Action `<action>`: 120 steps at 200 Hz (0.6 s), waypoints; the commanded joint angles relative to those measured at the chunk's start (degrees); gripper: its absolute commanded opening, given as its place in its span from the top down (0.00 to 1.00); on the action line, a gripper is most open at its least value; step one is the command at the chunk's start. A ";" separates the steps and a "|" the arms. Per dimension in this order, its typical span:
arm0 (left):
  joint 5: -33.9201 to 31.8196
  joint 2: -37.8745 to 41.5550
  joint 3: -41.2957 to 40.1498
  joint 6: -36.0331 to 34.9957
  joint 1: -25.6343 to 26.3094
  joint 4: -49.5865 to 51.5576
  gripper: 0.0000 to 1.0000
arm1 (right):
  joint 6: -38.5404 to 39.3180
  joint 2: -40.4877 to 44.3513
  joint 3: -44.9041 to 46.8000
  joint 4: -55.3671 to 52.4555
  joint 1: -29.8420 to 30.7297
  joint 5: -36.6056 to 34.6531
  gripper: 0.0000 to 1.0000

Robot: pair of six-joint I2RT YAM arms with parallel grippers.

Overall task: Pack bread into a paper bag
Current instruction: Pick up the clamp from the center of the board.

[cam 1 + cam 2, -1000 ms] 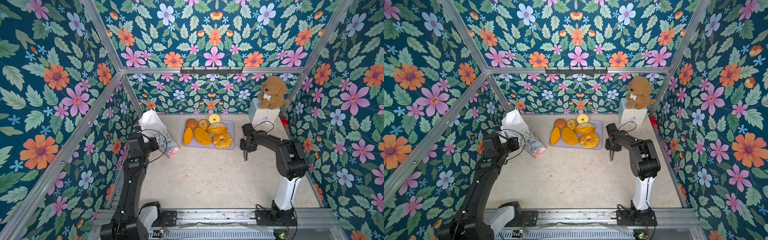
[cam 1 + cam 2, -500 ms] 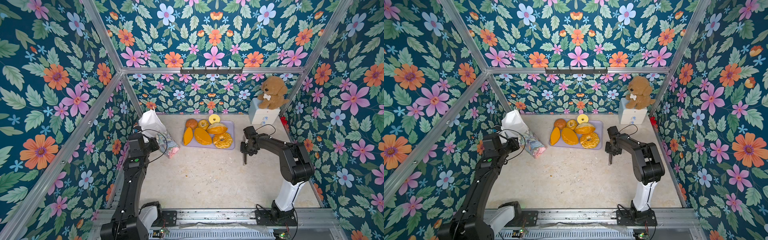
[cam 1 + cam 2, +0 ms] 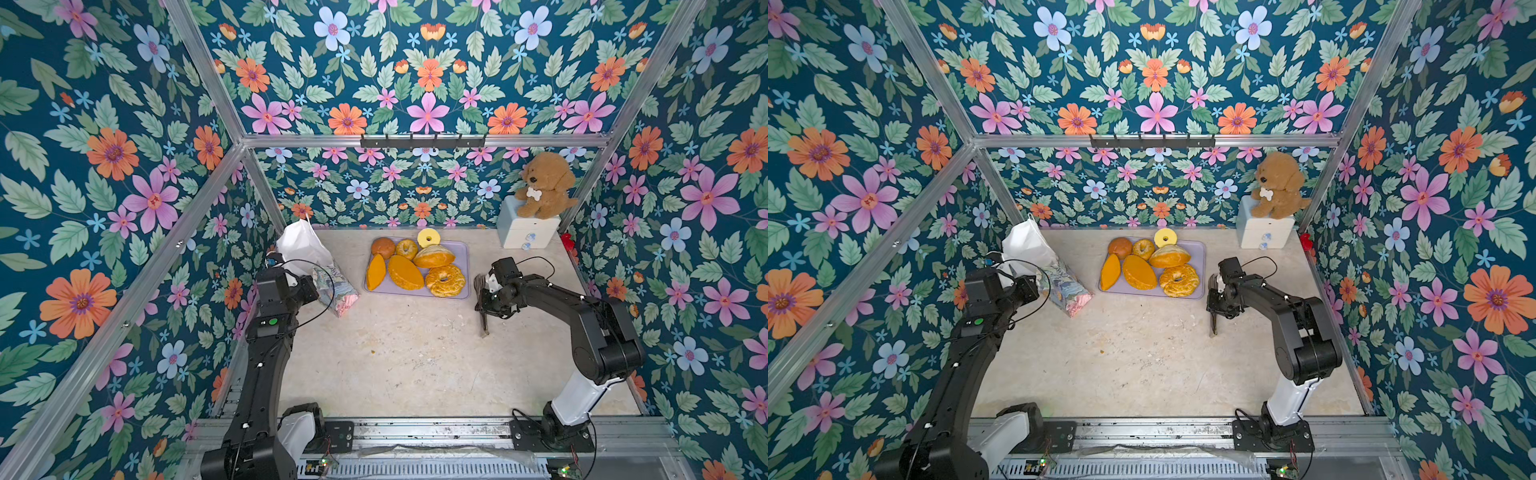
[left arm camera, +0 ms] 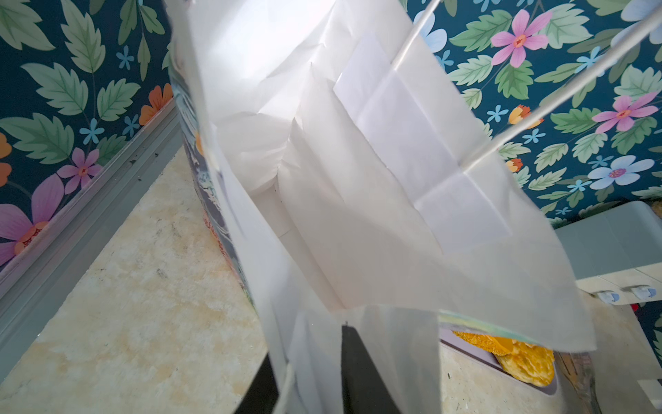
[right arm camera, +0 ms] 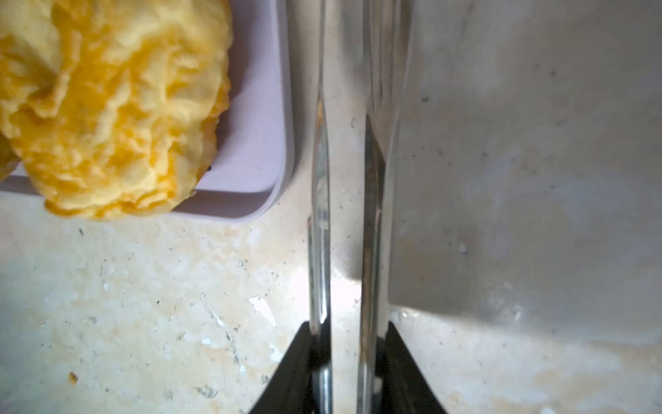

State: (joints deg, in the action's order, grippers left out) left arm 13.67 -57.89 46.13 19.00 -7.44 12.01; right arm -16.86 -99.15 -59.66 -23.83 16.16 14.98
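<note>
My right tool (image 3: 484,300), clamped on tongs (image 3: 483,322), has eased back from the tray (image 3: 459,254) of golden-orange bread (image 3: 405,272), while my left tool (image 3: 314,289) stays clamped on the tilted, white-lined floral paper bag (image 3: 305,249) beside that tray.

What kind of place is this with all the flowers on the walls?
Most likely a robot practice booth, not a real room. The left arm and right arm are bolted to a metal rail, and the flowery panels sit in a bare metal frame. A tray of bread sits ready.
</note>
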 commanded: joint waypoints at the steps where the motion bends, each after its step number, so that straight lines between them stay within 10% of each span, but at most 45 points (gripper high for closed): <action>1: 0.65 -0.03 -0.01 -0.44 -0.03 -0.53 0.71 | 0.51 2.64 2.23 3.88 -0.34 2.90 0.68; 120: 0.57 -0.43 0.01 -0.55 -0.11 -0.50 0.71 | -0.39 12.17 14.66 13.77 -2.09 13.88 0.67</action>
State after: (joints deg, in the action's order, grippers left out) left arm 13.87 -58.17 46.13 19.00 -7.49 11.99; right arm -18.04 -88.03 -46.44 -12.51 14.09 24.71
